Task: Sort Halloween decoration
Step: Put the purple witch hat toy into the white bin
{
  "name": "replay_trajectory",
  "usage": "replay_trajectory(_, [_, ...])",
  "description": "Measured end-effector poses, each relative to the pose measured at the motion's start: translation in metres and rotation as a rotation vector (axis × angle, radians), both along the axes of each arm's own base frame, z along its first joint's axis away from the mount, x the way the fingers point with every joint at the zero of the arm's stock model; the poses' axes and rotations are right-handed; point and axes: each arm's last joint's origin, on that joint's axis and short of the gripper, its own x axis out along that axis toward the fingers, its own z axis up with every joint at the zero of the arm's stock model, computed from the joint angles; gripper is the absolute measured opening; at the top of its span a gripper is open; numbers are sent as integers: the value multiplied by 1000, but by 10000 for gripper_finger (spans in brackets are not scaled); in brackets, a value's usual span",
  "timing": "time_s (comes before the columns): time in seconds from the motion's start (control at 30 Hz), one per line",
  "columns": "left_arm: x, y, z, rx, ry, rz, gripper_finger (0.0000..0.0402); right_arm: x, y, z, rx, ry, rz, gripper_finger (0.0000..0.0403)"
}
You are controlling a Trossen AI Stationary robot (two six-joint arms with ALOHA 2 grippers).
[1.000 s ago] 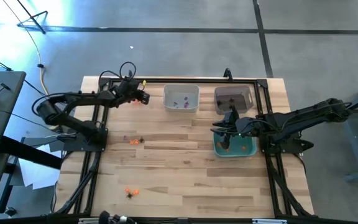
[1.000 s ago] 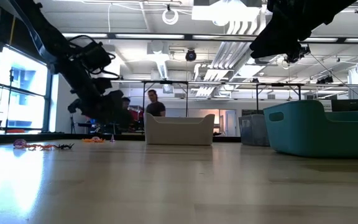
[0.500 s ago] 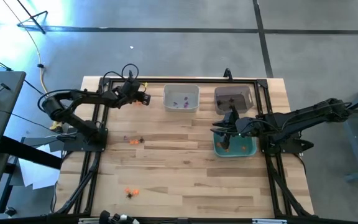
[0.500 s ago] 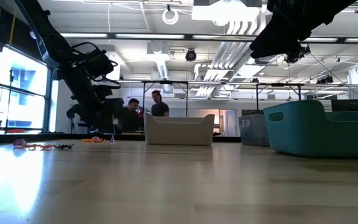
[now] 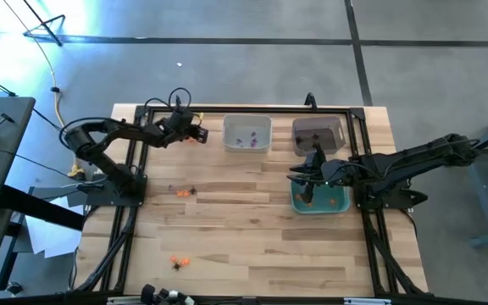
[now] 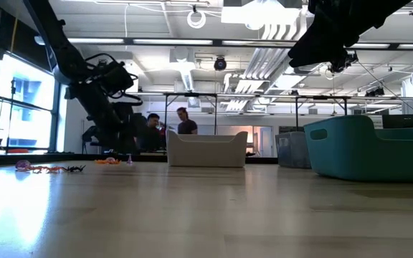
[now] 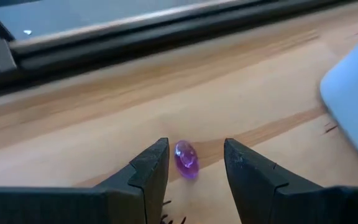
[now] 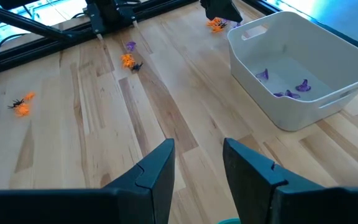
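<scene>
From above, you see the left pincer point(image 5: 195, 133) reaching over the far-left part of the table point(image 5: 252, 246), just beside the white bin point(image 5: 247, 133), with a small orange trinket cluster point(image 5: 198, 140) at its tip. Your right pincer point(image 5: 308, 188) hangs over the teal bin point(image 5: 320, 202), which sits in front of the dark bin point(image 5: 318, 133). More orange and black trinkets point(image 5: 183, 192) lie mid-left on the table, and another group point(image 5: 177, 262) lies near the front edge. From table height, you find the left arm point(image 6: 99, 93) lowered toward the wood at the far left, near a scatter of trinkets point(image 6: 49, 168) on the surface; the white bin point(image 6: 206, 149) stands centre, the teal bin point(image 6: 368, 149) to the right, and two people point(image 6: 169, 129) show in the room behind. Through the left wrist camera, your left pincer point(image 7: 194, 163) stands open with its fingers either side of a purple trinket point(image 7: 186, 159) lying on the table, neither finger touching it. Through the right wrist camera, your right pincer point(image 8: 197, 163) is open and empty; beyond it the white bin point(image 8: 303, 68) holds several purple pieces point(image 8: 288, 89), and orange trinkets point(image 8: 128, 60) with a black spider lie on the wood farther off.
</scene>
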Motion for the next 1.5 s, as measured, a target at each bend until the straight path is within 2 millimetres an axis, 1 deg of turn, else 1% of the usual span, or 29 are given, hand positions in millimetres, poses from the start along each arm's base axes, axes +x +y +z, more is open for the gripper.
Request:
replay_trajectory(0.23, [3,2,-17,-29,23,4,143,0,0,0,0,0,0,133])
replay_trajectory(0.47, [4,2,-15,-12,25,-10,137,0,0,0,0,0,0,133])
replay_trajectory(0.6, [4,3,-15,-10,28,-6,105,0,0,0,0,0,0,133])
replay_trajectory(0.8, [4,4,-15,-5,23,-3,26,0,0,0,0,0,0,133])
replay_trajectory(0.87, [4,4,-14,-2,19,-2,8,0,0,0,0,0,0,133])
replay_trajectory(1.33, [6,5,-12,10,-10,0,2,0,0,0,0,0,0,133])
replay_trajectory(1.5, [7,3,-1,33,-55,-13,1,0,0,0,0,0,0,133])
